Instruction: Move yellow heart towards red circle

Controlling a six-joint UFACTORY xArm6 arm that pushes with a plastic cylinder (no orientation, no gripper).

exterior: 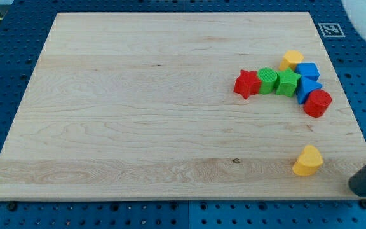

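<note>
The yellow heart (308, 160) lies near the board's bottom right corner. The red circle (317, 103) stands above it, at the right end of a cluster of blocks, well apart from the heart. My tip (362, 187) is at the view's bottom right, just inside the board's right edge, to the right of and slightly below the yellow heart, not touching it.
The cluster holds a red star (247, 84), a green round block (267, 80), a green star-like block (288, 83), a blue triangle (307, 90), a blue block (308, 70) and a yellow block (291, 60). The wooden board (138, 114) lies on a blue perforated table.
</note>
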